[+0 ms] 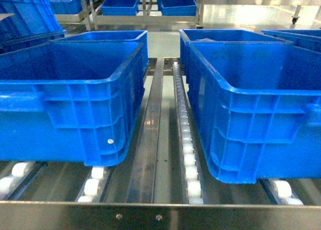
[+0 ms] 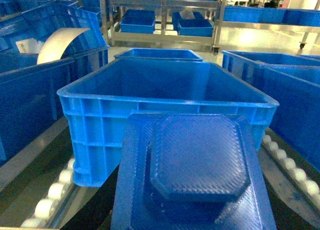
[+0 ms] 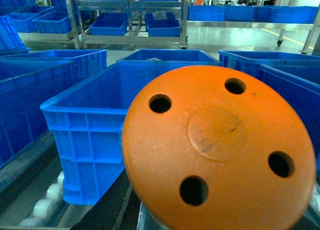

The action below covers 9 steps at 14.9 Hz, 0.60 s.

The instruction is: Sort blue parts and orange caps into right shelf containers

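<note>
Left claw: the fingers themselves are only partly showing; a blue part, a flat square plate with a raised eight-sided textured boss, is filling the low foreground of the left wrist view, which suggests it is being carried, but I cannot tell how the claw is set
Right claw: likewise partly showing; an orange cap, a round disc with four holes and a faint centre circle, is sitting right in front of the right wrist camera, probably being held, though the grip cannot be made out
Why so close: both pieces are looming large and facing the crates, so each arm is likely presenting its piece toward a crate ahead of a drop
Crate ahead of the blue part: a deep blue crate is standing just beyond it, open and showing nothing inside
Crate ahead of the orange cap: another blue crate is lying to the left and beyond the cap
Head view: two large crates, left crate and right crate, are resting on a roller track so they can slide; neither arm is appearing here
Background: metal racks are holding more blue bins
</note>
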Motion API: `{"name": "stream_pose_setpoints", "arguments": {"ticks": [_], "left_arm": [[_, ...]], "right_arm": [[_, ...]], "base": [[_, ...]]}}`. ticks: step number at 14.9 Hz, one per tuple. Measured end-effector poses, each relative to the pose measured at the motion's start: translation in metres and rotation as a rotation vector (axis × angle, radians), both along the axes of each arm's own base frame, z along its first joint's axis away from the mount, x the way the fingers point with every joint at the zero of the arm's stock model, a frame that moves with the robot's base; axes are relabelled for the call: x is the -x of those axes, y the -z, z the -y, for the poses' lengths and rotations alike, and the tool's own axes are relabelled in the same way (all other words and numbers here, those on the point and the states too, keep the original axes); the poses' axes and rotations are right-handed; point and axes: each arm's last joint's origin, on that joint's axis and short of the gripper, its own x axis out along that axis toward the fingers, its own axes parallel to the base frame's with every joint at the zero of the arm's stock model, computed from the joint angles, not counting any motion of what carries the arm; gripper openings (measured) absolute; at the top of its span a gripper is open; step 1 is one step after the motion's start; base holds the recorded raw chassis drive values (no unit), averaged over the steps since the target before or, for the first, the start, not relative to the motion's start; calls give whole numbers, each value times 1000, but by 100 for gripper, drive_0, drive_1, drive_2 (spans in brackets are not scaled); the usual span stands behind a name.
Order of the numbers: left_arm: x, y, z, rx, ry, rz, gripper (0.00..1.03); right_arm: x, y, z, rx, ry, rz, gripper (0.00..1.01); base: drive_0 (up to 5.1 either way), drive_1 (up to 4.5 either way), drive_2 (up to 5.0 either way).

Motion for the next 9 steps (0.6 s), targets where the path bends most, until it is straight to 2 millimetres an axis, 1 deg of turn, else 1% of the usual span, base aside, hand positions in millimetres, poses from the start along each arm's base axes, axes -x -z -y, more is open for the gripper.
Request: {"name": "stream_pose_setpoints", "arguments": {"ticks": [9], "left_arm": [[0, 0, 0, 0, 0, -1, 41]], "right_arm": [[0, 0, 0, 0, 0, 0, 43]], "base": [[0, 0, 0]]}}
